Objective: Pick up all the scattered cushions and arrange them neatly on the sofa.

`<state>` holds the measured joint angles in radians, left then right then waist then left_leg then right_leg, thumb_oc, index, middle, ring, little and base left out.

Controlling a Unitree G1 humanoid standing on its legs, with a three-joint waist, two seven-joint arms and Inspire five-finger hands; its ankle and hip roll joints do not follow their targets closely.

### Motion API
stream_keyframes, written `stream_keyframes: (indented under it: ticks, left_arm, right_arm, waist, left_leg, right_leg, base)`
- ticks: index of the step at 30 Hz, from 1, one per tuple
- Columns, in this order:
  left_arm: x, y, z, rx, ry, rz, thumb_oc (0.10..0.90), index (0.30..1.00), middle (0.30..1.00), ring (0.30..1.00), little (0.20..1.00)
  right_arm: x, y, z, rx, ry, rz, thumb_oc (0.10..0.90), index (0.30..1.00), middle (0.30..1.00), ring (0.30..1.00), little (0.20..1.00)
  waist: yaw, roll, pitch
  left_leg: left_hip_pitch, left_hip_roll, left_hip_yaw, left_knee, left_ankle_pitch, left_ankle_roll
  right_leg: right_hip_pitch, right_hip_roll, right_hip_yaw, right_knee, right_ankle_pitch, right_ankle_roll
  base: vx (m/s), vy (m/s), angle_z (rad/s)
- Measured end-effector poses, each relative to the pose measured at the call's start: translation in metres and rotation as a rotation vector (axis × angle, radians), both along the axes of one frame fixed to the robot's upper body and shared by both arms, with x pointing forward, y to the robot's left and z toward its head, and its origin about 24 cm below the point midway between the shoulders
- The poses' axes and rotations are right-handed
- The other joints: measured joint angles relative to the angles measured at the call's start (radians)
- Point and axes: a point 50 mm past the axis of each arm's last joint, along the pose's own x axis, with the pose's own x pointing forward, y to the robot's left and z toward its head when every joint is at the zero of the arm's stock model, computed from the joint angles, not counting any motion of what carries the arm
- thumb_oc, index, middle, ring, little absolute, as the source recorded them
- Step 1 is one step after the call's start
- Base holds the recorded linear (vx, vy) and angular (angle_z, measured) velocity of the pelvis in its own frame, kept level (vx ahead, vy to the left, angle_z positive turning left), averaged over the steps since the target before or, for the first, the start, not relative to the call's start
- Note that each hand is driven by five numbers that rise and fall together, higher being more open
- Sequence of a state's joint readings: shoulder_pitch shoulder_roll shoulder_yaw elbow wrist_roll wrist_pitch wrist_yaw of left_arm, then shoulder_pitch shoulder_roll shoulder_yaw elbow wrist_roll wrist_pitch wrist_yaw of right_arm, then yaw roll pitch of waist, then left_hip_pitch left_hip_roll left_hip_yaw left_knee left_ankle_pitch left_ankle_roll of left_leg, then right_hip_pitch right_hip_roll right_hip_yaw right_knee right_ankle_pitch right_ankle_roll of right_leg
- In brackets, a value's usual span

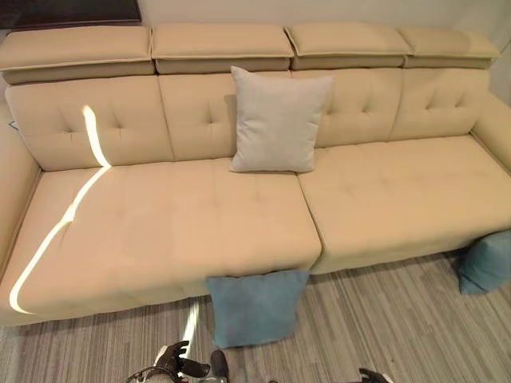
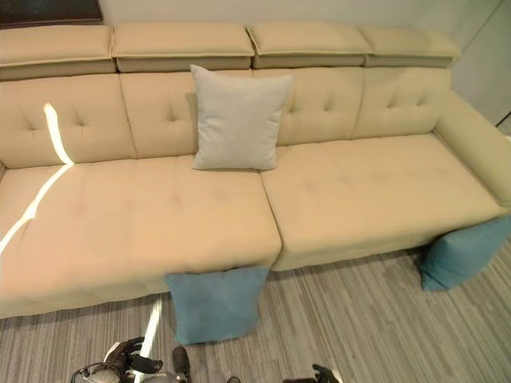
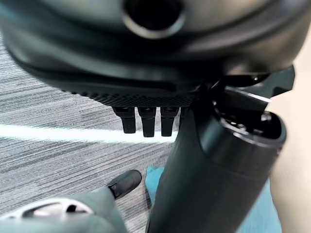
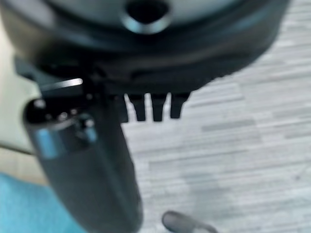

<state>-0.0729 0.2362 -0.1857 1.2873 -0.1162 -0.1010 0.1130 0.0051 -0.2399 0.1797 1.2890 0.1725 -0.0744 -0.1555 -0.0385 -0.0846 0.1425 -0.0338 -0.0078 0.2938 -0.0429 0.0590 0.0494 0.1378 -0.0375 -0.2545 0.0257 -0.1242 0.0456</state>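
Observation:
A light grey cushion (image 1: 275,120) stands upright against the backrest of the beige sofa (image 1: 160,231), near its middle. One blue cushion (image 1: 255,307) sits on the floor, leaning on the sofa's front edge just ahead of me. A second blue cushion (image 2: 459,251) lies on the floor at the sofa's right end, partly under the seat edge. My left hand (image 1: 177,357) hangs low to the left of the middle blue cushion, its fingers (image 3: 146,119) straight and holding nothing. My right hand (image 2: 319,373) is low on the right, with straight fingers (image 4: 153,107) and an empty grasp.
The floor (image 1: 383,319) is grey striped carpet. The sofa's right armrest (image 2: 479,152) rises past the seat, and the left armrest (image 1: 12,183) closes the other end. A bright stripe of sunlight (image 1: 76,203) crosses the left seat.

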Motion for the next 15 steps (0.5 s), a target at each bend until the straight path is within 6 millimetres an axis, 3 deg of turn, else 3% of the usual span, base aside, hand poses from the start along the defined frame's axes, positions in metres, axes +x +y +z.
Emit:
stream_keyframes:
  ticks: [3,5,9,12,13,15]
  left_arm:
    - [0.008,0.008,0.004,0.026,-0.012,-0.009,0.800,0.900,0.900,0.900,0.900]
    - [0.009,0.013,0.006,0.039,-0.011,-0.009,0.800,0.900,0.900,0.900,0.900]
    - [0.008,0.018,0.007,0.055,-0.013,-0.006,0.800,0.900,0.900,0.900,0.900]
    - [-0.003,0.023,0.005,0.065,0.019,0.003,0.800,0.900,0.900,0.900,0.900]
    - [-0.010,0.023,0.003,0.066,0.038,0.007,0.800,0.900,0.900,0.900,0.900]
    - [-0.014,0.019,0.001,0.058,0.047,0.001,0.800,0.900,0.900,0.900,0.900]
  right_arm:
    - [0.012,0.004,0.002,0.005,-0.030,0.026,0.800,0.900,0.900,0.900,0.900]
    - [0.021,0.005,0.004,0.007,-0.053,0.034,0.800,0.900,0.900,0.900,0.900]
    - [0.033,0.007,0.007,0.011,-0.094,0.044,0.800,0.900,0.900,0.900,0.900]
    - [0.039,0.010,0.008,0.018,-0.117,0.050,0.800,0.900,0.900,0.900,0.900]
    - [0.037,0.011,0.007,0.021,-0.110,0.048,0.800,0.900,0.900,0.900,0.900]
    - [0.035,0.010,0.007,0.019,-0.098,0.046,0.800,0.900,0.900,0.900,0.900]
  waist:
    - [0.001,0.018,0.014]
    - [0.002,0.018,0.020]
    - [0.026,0.020,0.021]
    - [0.026,0.002,0.010]
    - [0.025,-0.003,0.006]
    - [0.029,0.006,0.000]
  left_leg:
    - [0.007,0.011,-0.009,0.001,-0.019,0.025]
    - [0.020,0.005,-0.016,0.000,-0.025,0.034]
    - [0.053,0.008,-0.022,-0.018,-0.032,0.029]
    - [0.057,0.004,-0.038,-0.034,-0.026,0.005]
    - [0.059,0.010,-0.045,-0.032,-0.025,-0.011]
    - [0.044,0.029,-0.057,-0.022,-0.026,-0.020]
  right_leg:
    - [-0.165,-0.044,-0.012,0.308,-0.090,0.065]
    - [-0.231,-0.067,0.018,0.384,-0.100,0.080]
    - [-0.264,-0.144,0.025,0.279,-0.069,0.084]
    - [-0.253,-0.153,0.074,0.133,0.009,0.092]
    - [-0.230,-0.145,0.066,0.077,0.103,0.086]
    - [-0.215,-0.118,0.064,0.032,0.125,0.065]
  base:
    - [-0.02,0.028,0.01]
    - [0.02,-0.046,0.22]
    - [0.04,-0.081,0.15]
    - [0.02,-0.148,0.15]
    - [-0.04,-0.107,0.15]
    - [-0.08,-0.130,0.07]
